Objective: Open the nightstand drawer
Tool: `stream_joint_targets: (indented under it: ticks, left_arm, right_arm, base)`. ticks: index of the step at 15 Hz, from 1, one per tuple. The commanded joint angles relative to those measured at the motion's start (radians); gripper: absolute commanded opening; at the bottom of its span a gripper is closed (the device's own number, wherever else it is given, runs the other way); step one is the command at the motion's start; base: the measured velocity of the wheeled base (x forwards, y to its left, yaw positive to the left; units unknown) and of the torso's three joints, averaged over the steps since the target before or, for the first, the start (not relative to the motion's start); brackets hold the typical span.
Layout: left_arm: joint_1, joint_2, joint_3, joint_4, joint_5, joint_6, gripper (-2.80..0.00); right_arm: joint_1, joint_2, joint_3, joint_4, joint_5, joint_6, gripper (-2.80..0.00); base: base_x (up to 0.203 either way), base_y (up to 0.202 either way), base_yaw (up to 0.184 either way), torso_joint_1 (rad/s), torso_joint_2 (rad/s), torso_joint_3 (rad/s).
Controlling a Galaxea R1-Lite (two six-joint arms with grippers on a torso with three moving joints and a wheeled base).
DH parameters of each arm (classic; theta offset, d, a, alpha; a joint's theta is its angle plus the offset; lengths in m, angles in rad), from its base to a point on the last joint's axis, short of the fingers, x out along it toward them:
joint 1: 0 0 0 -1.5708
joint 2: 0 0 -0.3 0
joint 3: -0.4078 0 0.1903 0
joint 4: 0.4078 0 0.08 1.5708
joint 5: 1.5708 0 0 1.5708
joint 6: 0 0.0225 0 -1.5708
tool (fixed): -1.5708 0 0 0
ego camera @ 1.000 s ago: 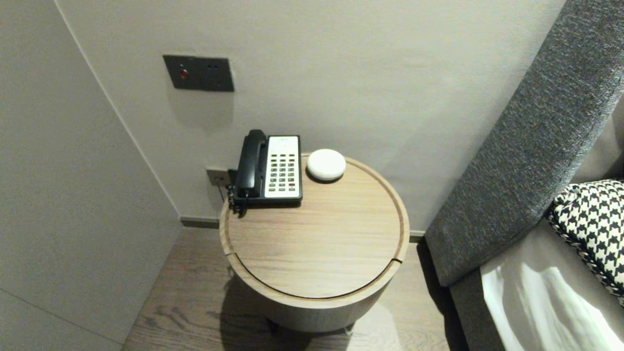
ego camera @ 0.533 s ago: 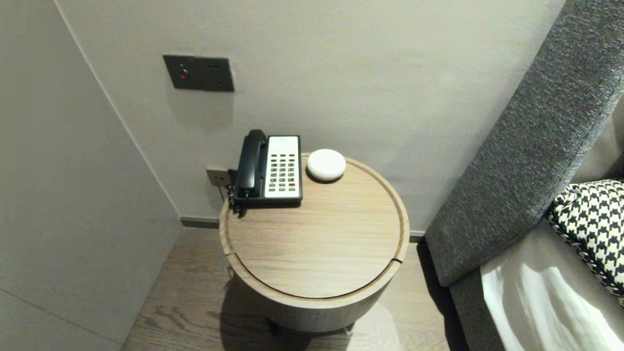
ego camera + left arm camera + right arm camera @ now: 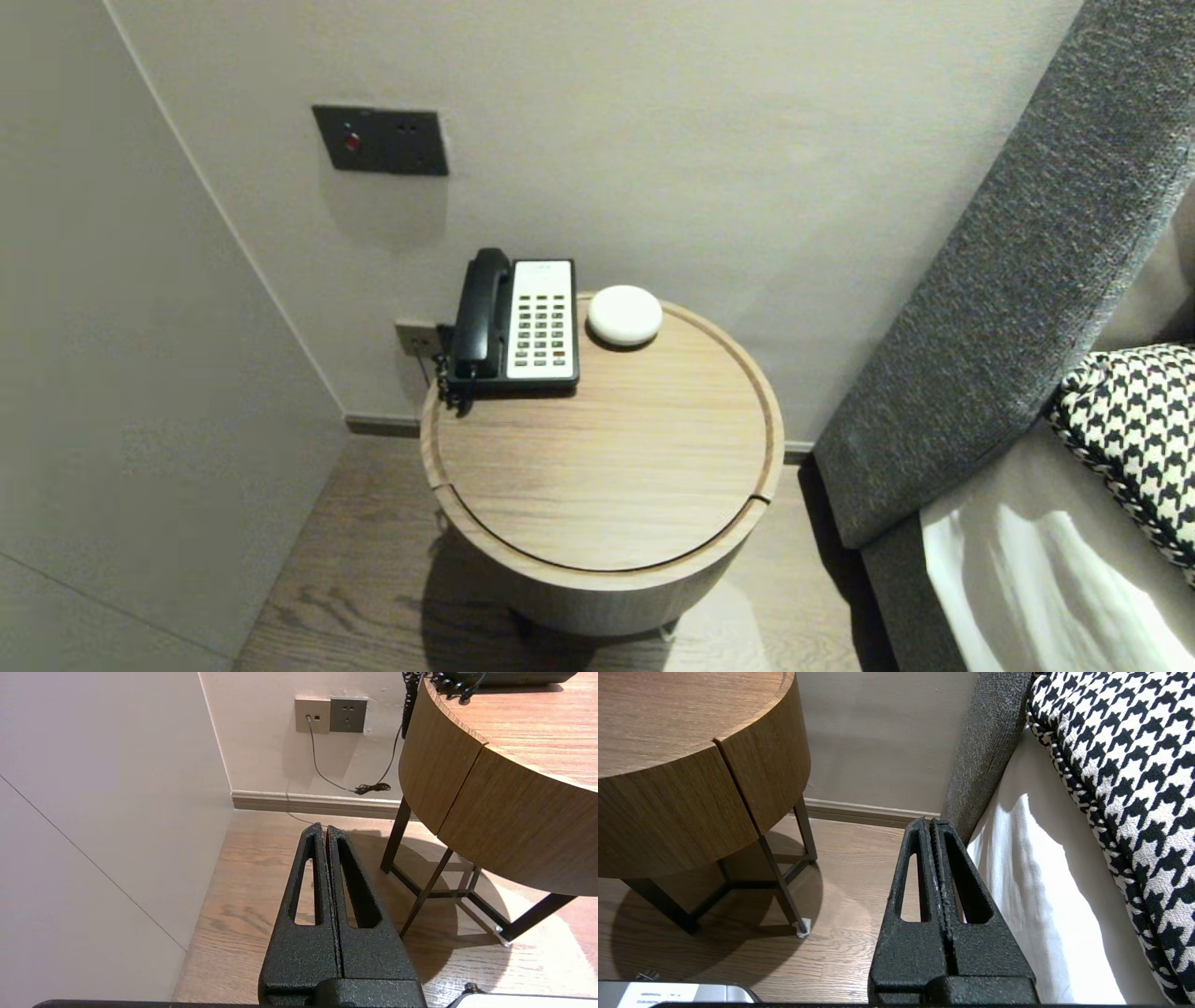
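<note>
Round wooden tabletop (image 3: 607,467) sits between left jaws and right jaws, higher than both. Black corded telephone (image 3: 513,322) and white round puck (image 3: 625,315) on its far edge, well beyond them. White-sheeted bed (image 3: 1041,882) beside right jaws.

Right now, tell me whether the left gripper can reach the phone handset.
Probably yes, once raised: the left gripper hangs shut below the table rim, and the handset lies unobstructed at the table's left edge.

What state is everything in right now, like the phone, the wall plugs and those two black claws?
Handset: resting on the telephone cradle.
White puck: flat on the round table.
Beige wall socket: cable plugged in.
Grey wall socket: empty.
Left gripper: shut, empty, over the floor by the table.
Right gripper: shut, empty, between table and bed.
</note>
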Motion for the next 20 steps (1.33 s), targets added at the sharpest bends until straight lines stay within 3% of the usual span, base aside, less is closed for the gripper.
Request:
stream_joint_targets:
  ticks: [1,3,5,20]
  left_arm:
    - [0.0,0.0,0.0,0.001,0.0,0.0,-2.8]
    - [0.0,0.0,0.0,0.001,0.0,0.0,-2.8]
    - [0.0,0.0,0.0,0.001,0.0,0.0,-2.8]
    - [0.0,0.0,-0.005,0.006,0.002,0.001,-2.8]
  right_arm:
    - [0.0,0.003,0.04,-0.001,0.0,0.014,-2.8]
    - [0.0,0.003,0.04,-0.003,0.002,0.039,-2.8]
    - [-0.002,0.001,0.04,-0.009,-0.002,0.115,-2.8]
    - [-0.002,0.001,0.04,-0.009,-0.002,0.115,-2.8]
  base:
    - [0.0,0.0,0.0,0.0,0.0,0.0]
    - [0.0,0.0,0.0,0.0,0.0,0.0]
    - [0.0,0.0,0.0,0.0,0.0,0.0]
    - [0.0,0.0,0.0,0.0,0.0,0.0]
